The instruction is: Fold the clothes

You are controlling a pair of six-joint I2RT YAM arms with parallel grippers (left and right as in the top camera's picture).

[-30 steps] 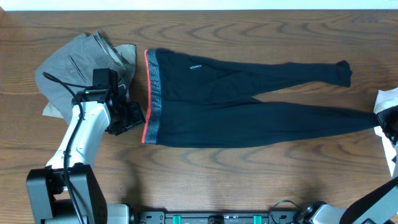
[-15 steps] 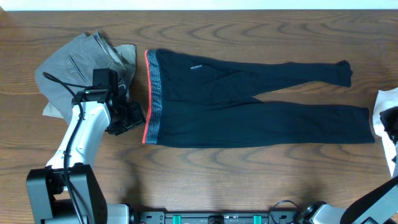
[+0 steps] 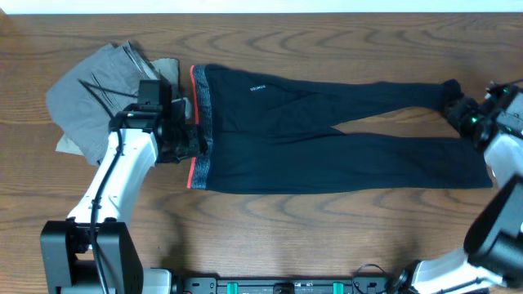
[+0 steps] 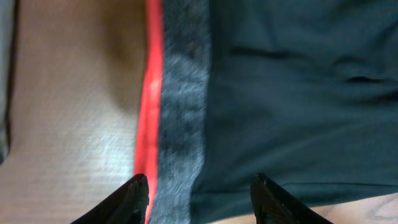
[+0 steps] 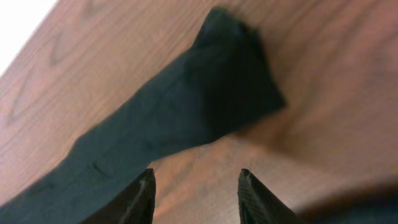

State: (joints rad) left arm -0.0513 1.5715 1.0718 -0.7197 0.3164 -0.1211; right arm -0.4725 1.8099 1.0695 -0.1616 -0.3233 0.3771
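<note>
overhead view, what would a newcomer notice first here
The long dark leggings lie flat across the table, red-edged waistband at picture left. The left tool is open at that waistband, the right tool open by the upper leg's cuff. Grey trousers lie beyond the waistband.

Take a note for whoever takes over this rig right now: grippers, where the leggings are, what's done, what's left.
Left gripper: open, empty, at the waistband edge.
Right gripper: open, empty, just short of the upper leg's cuff.
Leggings: flat at full length on the table, waistband to the left, legs running right. The grey trousers beside the waistband are not part of the job.
Done: leggings laid out; no fold made yet.
Left: grasp both ends and fold, probably bringing the cuffs over toward the waistband.
</note>
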